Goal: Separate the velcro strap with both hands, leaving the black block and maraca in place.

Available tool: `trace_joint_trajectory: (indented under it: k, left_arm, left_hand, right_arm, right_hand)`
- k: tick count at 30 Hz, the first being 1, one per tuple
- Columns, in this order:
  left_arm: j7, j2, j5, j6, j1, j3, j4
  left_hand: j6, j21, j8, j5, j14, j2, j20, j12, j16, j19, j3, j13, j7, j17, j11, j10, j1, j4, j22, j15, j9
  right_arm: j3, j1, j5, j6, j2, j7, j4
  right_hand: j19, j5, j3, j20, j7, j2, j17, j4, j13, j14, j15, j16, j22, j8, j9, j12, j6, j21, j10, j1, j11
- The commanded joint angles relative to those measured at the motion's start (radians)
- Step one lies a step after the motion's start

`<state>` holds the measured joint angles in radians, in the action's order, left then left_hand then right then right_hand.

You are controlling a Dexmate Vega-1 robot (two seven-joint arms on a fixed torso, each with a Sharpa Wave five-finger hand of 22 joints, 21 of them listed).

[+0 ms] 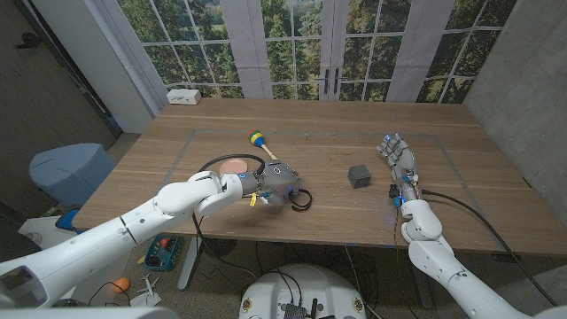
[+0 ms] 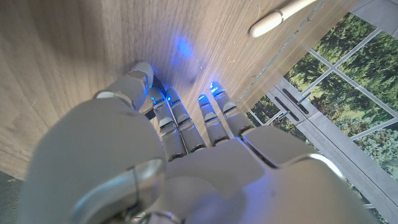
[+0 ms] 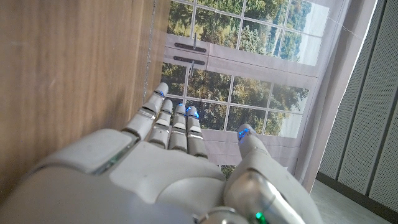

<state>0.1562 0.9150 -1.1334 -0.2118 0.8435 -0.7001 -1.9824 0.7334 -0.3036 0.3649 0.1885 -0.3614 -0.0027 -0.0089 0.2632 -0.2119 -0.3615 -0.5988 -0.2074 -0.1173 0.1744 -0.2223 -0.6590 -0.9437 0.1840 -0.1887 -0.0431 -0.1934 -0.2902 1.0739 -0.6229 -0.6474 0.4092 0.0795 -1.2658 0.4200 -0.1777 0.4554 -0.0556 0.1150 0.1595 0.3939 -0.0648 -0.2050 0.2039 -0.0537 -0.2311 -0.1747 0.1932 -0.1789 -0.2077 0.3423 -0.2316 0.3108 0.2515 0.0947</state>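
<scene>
Left hand (image 1: 276, 183) down over the strap (image 1: 301, 198) at mid-table, fingers curled to the wood; hold unclear. Right hand (image 1: 398, 158) spread, holding nothing, beside the block (image 1: 359, 175). Maraca (image 1: 262, 144) just behind the left hand.

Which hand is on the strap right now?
The left hand, fingers down on the black strap; the right hand waits open beyond the black block.
</scene>
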Motion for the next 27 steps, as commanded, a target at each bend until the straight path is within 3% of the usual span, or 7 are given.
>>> trace_joint_trajectory:
  k: [1,10,13,20,25,27]
  left_arm:
    - [-0.045,-0.009,-0.023,-0.007,-0.017,-0.024,0.032]
    - [-0.095,-0.007,-0.014,-0.014,-0.020,-0.035,0.072]
    - [-0.102,-0.006,-0.009,-0.020,-0.023,-0.040,0.081]
    - [-0.132,-0.008,0.001,-0.012,-0.021,-0.040,0.097]
    - [-0.152,-0.016,0.024,-0.005,-0.023,-0.037,0.114]
    - [-0.158,-0.020,0.044,-0.001,-0.022,-0.034,0.121]
  left_hand:
    - [0.038,-0.006,0.010,0.000,-0.021,0.004,0.000,0.015,-0.005,-0.014,0.017,-0.011,0.016,0.002,0.000,-0.057,-0.038,0.003,-0.004,-0.148,-0.004]
    - [0.107,-0.010,0.033,0.004,-0.065,-0.010,-0.008,0.044,-0.013,-0.035,0.058,-0.034,0.024,0.005,0.004,-0.159,-0.100,0.003,-0.004,-0.165,-0.010]
    - [0.152,-0.011,0.050,0.004,-0.089,0.001,-0.010,0.061,-0.017,-0.041,0.077,-0.047,0.022,0.008,0.006,-0.207,-0.118,-0.003,-0.004,-0.168,-0.014]
    - [0.251,-0.015,0.079,0.006,-0.157,0.071,-0.012,0.100,-0.035,-0.053,0.105,-0.082,0.030,0.014,0.006,-0.312,-0.176,-0.002,-0.005,-0.183,-0.016]
    - [0.282,-0.021,0.085,0.007,-0.209,0.077,-0.023,0.115,-0.049,-0.067,0.127,-0.079,0.027,0.018,0.008,-0.377,-0.212,0.002,-0.004,-0.188,-0.017]
    - [0.282,-0.023,0.079,0.008,-0.256,0.076,-0.027,0.142,-0.064,-0.072,0.147,-0.092,0.040,0.023,0.011,-0.438,-0.231,0.002,-0.004,-0.191,-0.018]
  right_arm:
    - [0.001,-0.001,0.010,0.003,0.000,0.015,0.002]
    - [-0.005,-0.011,0.022,0.017,0.001,0.028,0.005]
    - [-0.007,-0.017,0.022,0.023,-0.001,0.028,0.009]
    - [-0.014,-0.032,0.030,0.036,-0.001,0.033,0.015]
    - [-0.018,-0.042,0.032,0.047,-0.001,0.034,0.016]
    - [-0.020,-0.046,0.031,0.053,-0.001,0.034,0.016]
  right_hand:
    - [0.014,0.000,-0.003,0.001,0.001,-0.002,0.002,-0.002,-0.002,0.009,0.000,-0.009,-0.001,0.003,-0.005,-0.002,0.007,0.002,0.013,0.001,0.001]
    - [0.017,-0.001,-0.003,0.001,-0.002,-0.002,0.001,-0.004,-0.002,0.014,-0.003,-0.011,-0.001,0.004,-0.005,-0.003,0.011,0.003,0.015,0.001,-0.001]
    - [0.018,-0.001,-0.003,0.001,-0.003,-0.001,0.000,-0.004,-0.002,0.014,-0.001,-0.011,-0.001,0.004,-0.005,-0.003,0.012,0.004,0.016,0.001,-0.002]
    - [0.022,-0.001,-0.003,0.002,-0.002,0.000,0.000,-0.005,-0.002,0.017,0.000,-0.012,-0.001,0.004,-0.005,-0.002,0.013,0.004,0.017,0.000,-0.001]
    - [0.023,-0.001,-0.003,0.002,-0.002,0.000,0.000,-0.005,-0.003,0.018,-0.001,-0.012,-0.001,0.004,-0.005,-0.002,0.014,0.005,0.017,0.000,-0.002]
    - [0.023,-0.001,-0.003,0.002,-0.001,0.000,0.000,-0.005,-0.003,0.018,-0.001,-0.012,-0.001,0.004,-0.005,-0.002,0.015,0.005,0.017,0.000,-0.001]
